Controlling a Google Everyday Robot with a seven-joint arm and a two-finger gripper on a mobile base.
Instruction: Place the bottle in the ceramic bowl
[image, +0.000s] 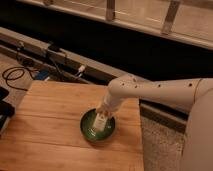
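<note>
The round glossy green ceramic bowl (95, 127) sits on the wooden table (50, 115), near its right side. The whitish-cream bottle (100, 121) stands tilted inside the bowl, its lower end on the bowl's inside. My gripper (104, 109) is at the end of the white arm (155, 92) that reaches in from the right. It sits directly over the bowl at the top of the bottle.
Black cables (15, 75) and a blue item (42, 74) lie on the floor beyond the table's far left. A dark rail (60, 55) runs along the back. The table's right edge is close to the bowl, with speckled floor (155, 145) beyond.
</note>
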